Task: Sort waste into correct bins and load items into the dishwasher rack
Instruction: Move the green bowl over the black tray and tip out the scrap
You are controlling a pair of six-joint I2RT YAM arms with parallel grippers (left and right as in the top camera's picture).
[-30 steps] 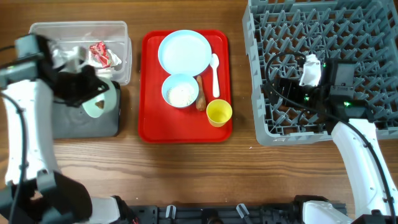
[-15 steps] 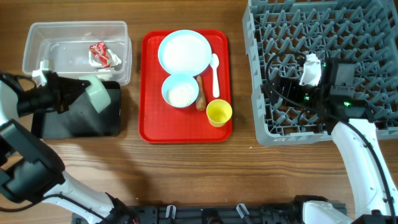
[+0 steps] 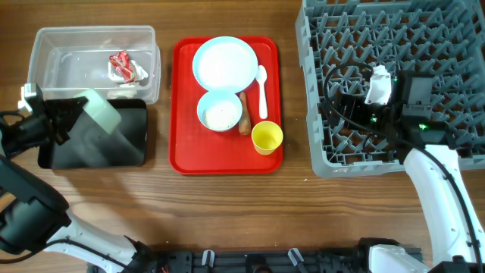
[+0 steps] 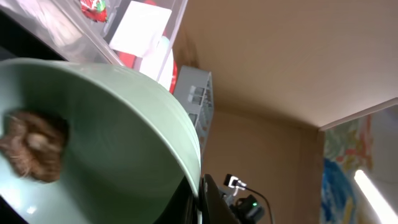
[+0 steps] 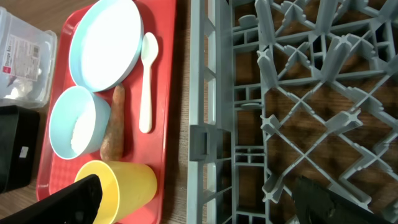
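Note:
My left gripper (image 3: 76, 115) is shut on the rim of a pale green bowl (image 3: 99, 112) and holds it tilted above the shallow black tray (image 3: 121, 148). In the left wrist view the small brown food lump (image 4: 34, 144) lies inside that bowl (image 4: 124, 124). The clear tub (image 3: 144, 42) holds the red-and-white wrapper (image 3: 121, 67). On the red tray (image 3: 182, 152) are the blue plate (image 3: 224, 63), a bowl with rice (image 3: 220, 111), the food stick (image 3: 243, 114), the white spoon (image 3: 262, 89) and the yellow cup (image 3: 267, 137). My right gripper (image 3: 342, 106) is open and empty over the grey rack (image 3: 394, 45).
The right wrist view shows the rack's left wall (image 5: 202, 124) between my fingers, with the yellow cup (image 5: 124, 186) by the left fingertip (image 5: 68, 199). Bare wooden table (image 3: 242, 212) lies along the front.
My left arm has swung left with the bowl, which moved from the black tray's right end towards its left end and tilted more. The right arm has not moved.

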